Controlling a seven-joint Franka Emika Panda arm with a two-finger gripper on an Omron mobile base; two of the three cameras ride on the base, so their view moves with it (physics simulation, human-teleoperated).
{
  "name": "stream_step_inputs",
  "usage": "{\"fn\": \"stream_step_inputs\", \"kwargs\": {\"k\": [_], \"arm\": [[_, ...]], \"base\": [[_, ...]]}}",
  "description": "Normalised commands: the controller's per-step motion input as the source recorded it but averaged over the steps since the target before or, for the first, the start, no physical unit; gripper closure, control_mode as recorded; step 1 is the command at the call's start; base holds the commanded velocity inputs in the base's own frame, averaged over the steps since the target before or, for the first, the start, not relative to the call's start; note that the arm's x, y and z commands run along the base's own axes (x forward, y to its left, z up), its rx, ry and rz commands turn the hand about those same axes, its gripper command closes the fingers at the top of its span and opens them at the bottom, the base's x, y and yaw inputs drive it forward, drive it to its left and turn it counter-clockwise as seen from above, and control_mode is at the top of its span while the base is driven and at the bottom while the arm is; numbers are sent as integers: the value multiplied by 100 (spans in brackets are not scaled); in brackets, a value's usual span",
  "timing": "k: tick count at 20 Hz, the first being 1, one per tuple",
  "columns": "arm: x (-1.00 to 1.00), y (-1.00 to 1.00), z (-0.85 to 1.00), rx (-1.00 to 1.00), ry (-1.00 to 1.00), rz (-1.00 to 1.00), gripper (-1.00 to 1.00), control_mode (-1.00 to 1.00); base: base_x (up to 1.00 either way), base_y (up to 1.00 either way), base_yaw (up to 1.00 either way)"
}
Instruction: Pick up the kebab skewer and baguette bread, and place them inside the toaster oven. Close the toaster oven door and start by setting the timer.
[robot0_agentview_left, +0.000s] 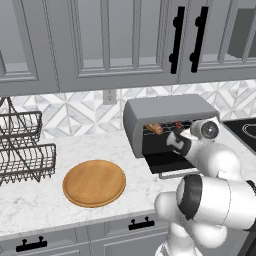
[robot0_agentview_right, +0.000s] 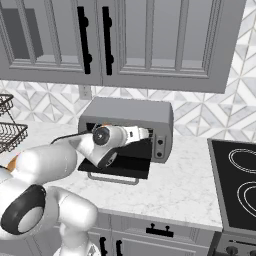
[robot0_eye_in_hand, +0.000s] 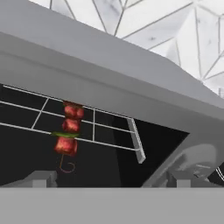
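The toaster oven (robot0_agentview_left: 170, 111) (robot0_agentview_right: 127, 112) stands on the counter with its door (robot0_agentview_left: 167, 161) (robot0_agentview_right: 117, 167) folded down flat. The kebab skewer (robot0_eye_in_hand: 68, 131) lies on the wire rack (robot0_eye_in_hand: 109, 131) inside, apart from my fingers. The golden-brown baguette bread (robot0_agentview_left: 154, 129) (robot0_agentview_right: 106, 126) rests on the same rack toward the left end. My gripper (robot0_agentview_left: 170, 136) (robot0_agentview_right: 149, 133) (robot0_eye_in_hand: 113, 179) is at the oven mouth, above the lowered door, open with nothing between its fingertips (robot0_eye_in_hand: 40, 178).
A round wooden board (robot0_agentview_left: 94, 182) lies on the marble counter left of the oven. Wire baskets (robot0_agentview_left: 25, 150) stand at the far left. A black stovetop (robot0_agentview_right: 237, 185) sits to the right. The oven's knob strip (robot0_agentview_right: 160, 145) is on its right front. Wall cabinets hang above.
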Motion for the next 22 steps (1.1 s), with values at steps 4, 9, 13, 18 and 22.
{"fn": "stream_step_inputs", "kwargs": {"k": [4, 9, 13, 18, 22], "arm": [[-64, -3, 97, 0, 42, -7, -100, -100], [-89, -23, 46, 6, 38, -7, -100, -100], [-100, -40, -17, 18, 10, -3, -100, -100], [-98, -11, -14, 27, 0, 0, -100, -100], [-36, -8, -9, 12, -1, 3, -100, -100]], "base": [[0, 0, 0], [0, 0, 0], [0, 0, 0], [0, 0, 0], [0, 0, 0]]}}
